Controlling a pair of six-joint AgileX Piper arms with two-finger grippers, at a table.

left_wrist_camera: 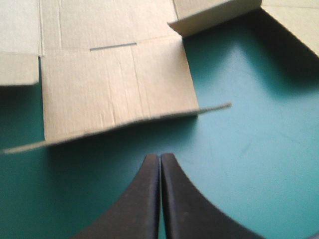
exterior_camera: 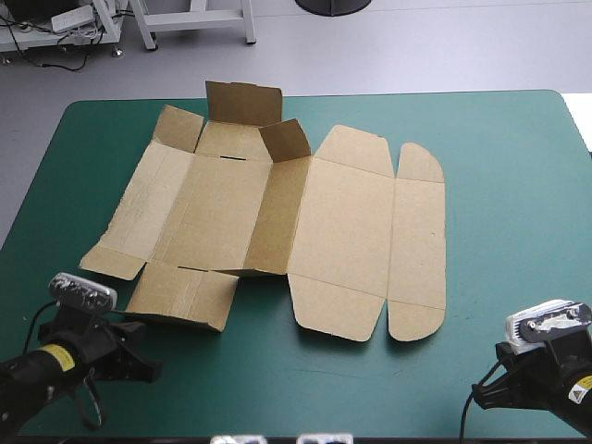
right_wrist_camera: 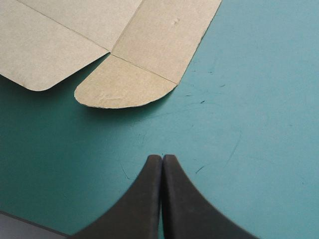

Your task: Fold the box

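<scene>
You have the box (exterior_camera: 277,222), a cut sheet of brown corrugated board, lying about the middle of the teal-green table cover (exterior_camera: 518,139), a little toward the left and far edges. Most of the sheet lies flat. The wide lid panel with its rounded end tabs is spread out on the right. At the far end a short wall stands up with its side flaps spread outward, and one long wall is raised along the middle of the sheet.

Your left gripper (left_wrist_camera: 160,155) is raised near the table's near left corner, its black fingers pressed together to a point and holding nothing. Just ahead of it lies the square near flap (left_wrist_camera: 114,84), whose free edge is lifted slightly off the cover and casts a shadow.

Your right gripper (right_wrist_camera: 162,156) is near the near right corner, likewise closed and empty. The rounded tab (right_wrist_camera: 124,89) of the lid lies flat ahead of it, apart from the fingers.

The cover is smooth with rounded corners and shows fine scratches near the right gripper. Beyond the far edge you see pale grey floor (exterior_camera: 416,46) and white frame legs (exterior_camera: 194,23).
</scene>
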